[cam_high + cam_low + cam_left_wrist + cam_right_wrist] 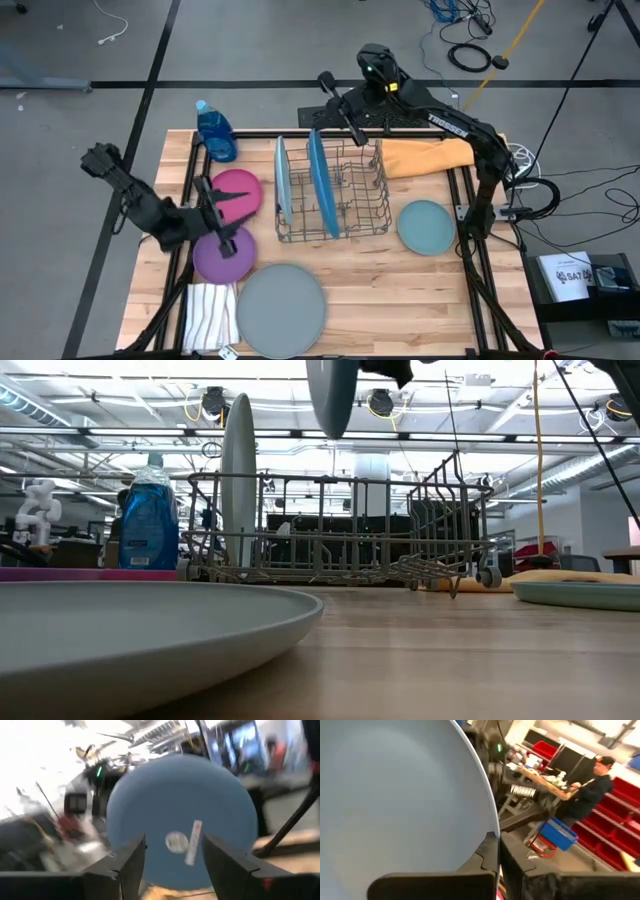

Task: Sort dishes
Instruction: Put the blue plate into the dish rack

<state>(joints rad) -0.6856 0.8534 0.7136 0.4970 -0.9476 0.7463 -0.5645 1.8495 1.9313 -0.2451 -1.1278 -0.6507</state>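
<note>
My right gripper (348, 128) is shut on a blue plate (318, 180), which stands on edge above the wire rack (372, 205); the low view shows the plate (330, 395) clear of the rack's top. A paler blue plate (283, 180) stands on edge in the rack's left slots. My left gripper (232, 220) hovers open and empty over the magenta plate (240, 188) and the purple plate (222, 258), both flat on the table. The large grey plate (281, 310) and the pale teal plate (426, 226) also lie flat. My right gripper pinches the blue plate's rim (490, 827) between its two fingers, one on each face. It comes roughly level from the rack's far side. The plate stays upright on edge, lifted clear above the rack.
A blue soap bottle (215, 130) stands at the far left. An orange cloth (425, 157) lies beyond the rack's right end. A striped white cloth (210, 315) lies at the near left, beside the grey plate. Bare wood shows at the near right.
</note>
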